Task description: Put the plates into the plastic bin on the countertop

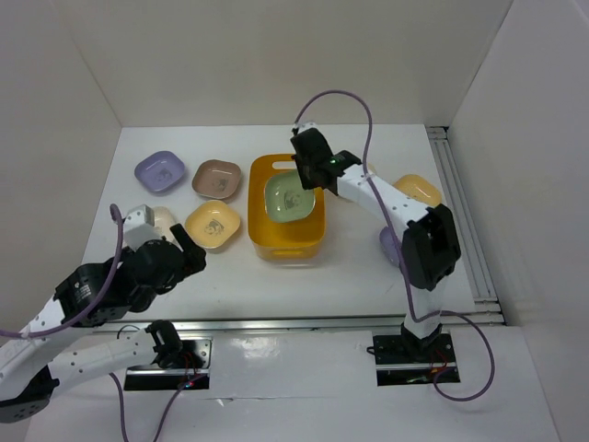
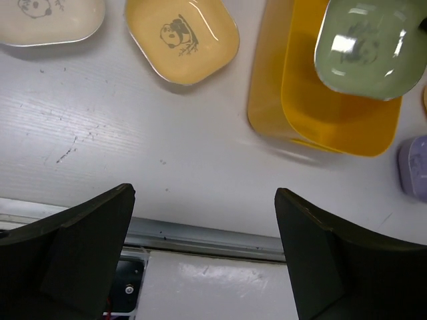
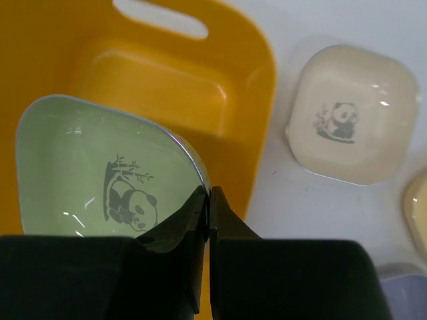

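The white countertop fills the booth. The orange-yellow plastic bin sits about mid-desk, its handle slot turned toward the far edge.

The right arm reaches in from the right side. Its right gripper is pinched tight on the rim of the green plate, at the corner nearest the wrist. That plate hangs over the bin's open mouth, panda side up. From here I can't tell how far it is off the bin's floor.

The left gripper hovers toward the near-left corner with its fingers spread wide and nothing between them.

Four plates lie left of the bin:
- A lavender plate lies toward the far-left corner.
- A brown-pink plate lies just beside the lavender one.
- A yellow plate lies just beside the bin's left wall.
- A cream plate is partly hidden by the left arm.

Three more lie right of the bin:
- A second cream plate sits close to the bin's wall.
- A second yellow plate lies toward the right edge.
- A second lavender plate is half hidden under the right arm.
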Controlling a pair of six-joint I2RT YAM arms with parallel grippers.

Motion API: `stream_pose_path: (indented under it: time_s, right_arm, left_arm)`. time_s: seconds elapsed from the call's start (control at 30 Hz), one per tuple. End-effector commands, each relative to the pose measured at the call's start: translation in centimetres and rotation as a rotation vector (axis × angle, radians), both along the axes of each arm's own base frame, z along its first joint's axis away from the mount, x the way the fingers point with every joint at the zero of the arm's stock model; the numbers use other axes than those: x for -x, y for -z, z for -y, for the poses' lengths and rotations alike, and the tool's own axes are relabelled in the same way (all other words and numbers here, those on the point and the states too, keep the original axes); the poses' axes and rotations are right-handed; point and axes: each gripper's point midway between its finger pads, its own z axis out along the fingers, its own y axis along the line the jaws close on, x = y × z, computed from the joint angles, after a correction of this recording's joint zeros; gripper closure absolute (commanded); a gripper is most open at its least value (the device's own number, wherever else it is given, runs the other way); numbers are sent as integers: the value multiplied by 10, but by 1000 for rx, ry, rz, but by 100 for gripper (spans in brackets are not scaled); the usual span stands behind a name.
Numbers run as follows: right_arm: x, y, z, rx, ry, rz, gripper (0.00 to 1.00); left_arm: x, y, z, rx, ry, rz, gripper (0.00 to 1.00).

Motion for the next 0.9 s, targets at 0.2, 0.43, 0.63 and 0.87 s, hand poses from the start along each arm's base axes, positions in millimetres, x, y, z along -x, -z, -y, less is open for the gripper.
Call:
stream_pose_path:
  time_s: [0.2, 0.43, 0.63, 0.87]
  right_arm:
    - [-33, 9, -39, -70, -110, 42, 93]
    - [-30, -17, -64, -109, -156, 89, 0]
    - [11, -91, -81, -178, -213, 210, 0]
    - [69, -118, -77, -226, -293, 266, 0]
  left_arm:
    - [-10, 26, -12, 56, -299, -35, 0]
    - [-32, 57, -15, 33, -431, -20, 0]
    - [-79, 79, -15, 139, -529, -34, 0]
    - [-150, 127, -22, 258, -499, -93, 3]
